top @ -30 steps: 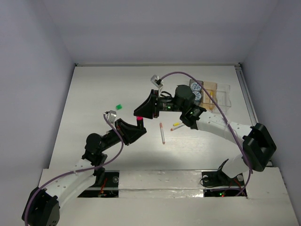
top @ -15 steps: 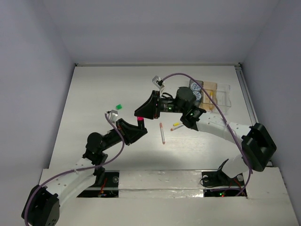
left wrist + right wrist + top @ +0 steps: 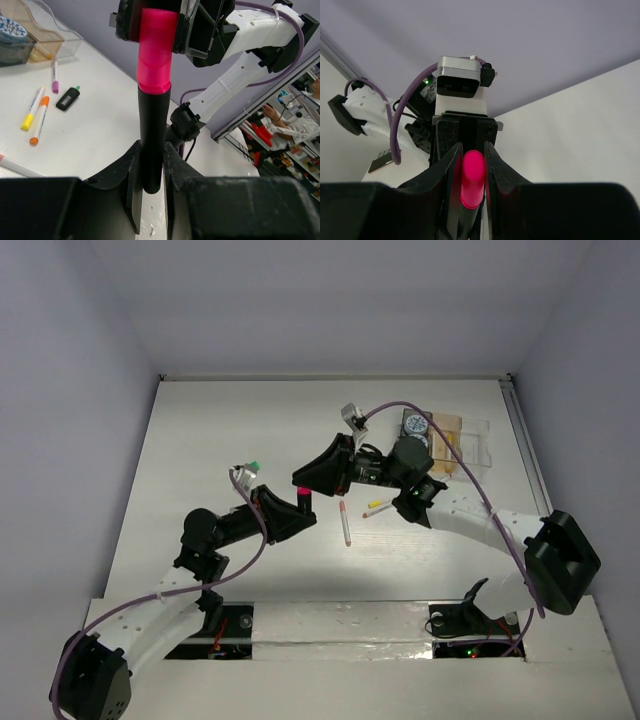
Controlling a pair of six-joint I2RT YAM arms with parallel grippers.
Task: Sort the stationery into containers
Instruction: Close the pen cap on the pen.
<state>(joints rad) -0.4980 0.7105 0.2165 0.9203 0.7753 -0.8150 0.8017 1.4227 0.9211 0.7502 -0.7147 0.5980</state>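
White table (image 3: 200, 440) sits under the highlighter (image 3: 302, 501), held up in the air. Your left gripper (image 3: 151, 165) squeezes its black body (image 3: 153, 120); your right gripper (image 3: 471, 162) is closed on the pink cap (image 3: 156, 50). It looks light, hard, slippery. Hold the body; caps may pop off.

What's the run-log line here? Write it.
left hand: shut on highlighter barrel | right hand: shut on pink cap | pens: loose on table
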